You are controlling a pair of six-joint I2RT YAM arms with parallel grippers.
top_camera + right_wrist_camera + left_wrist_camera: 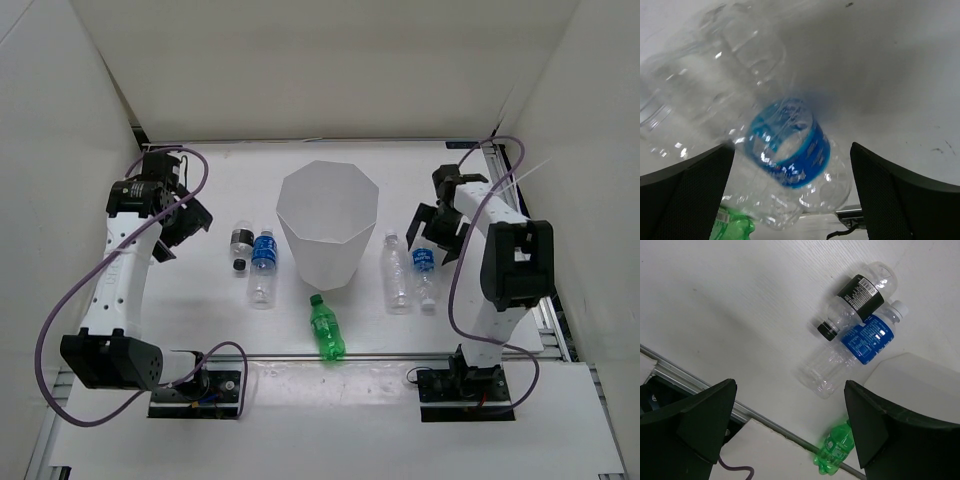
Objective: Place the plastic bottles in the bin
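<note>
We saw the bin [327, 245] standing upright in the middle of the surface [240, 165], with all five bottles lying outside it. On its left lay a black-labelled bottle [241, 243] and a blue-labelled bottle [263, 268], touching side by side. Toward the near edge, just in front of the bin, lay the green bottle [326, 328]. On the bin's right, a clear bottle [396, 272] and a smaller blue-banded bottle [425, 277] lay side by side. The left pincer [790, 390] hung wide open and held nothing, nearer the left edge than its two bottles. The right pincer [792, 146] was likewise spread wide, low over the blue-banded bottle, which sat between the fingers [690, 195]. We could not tell whether they touched it.
</note>
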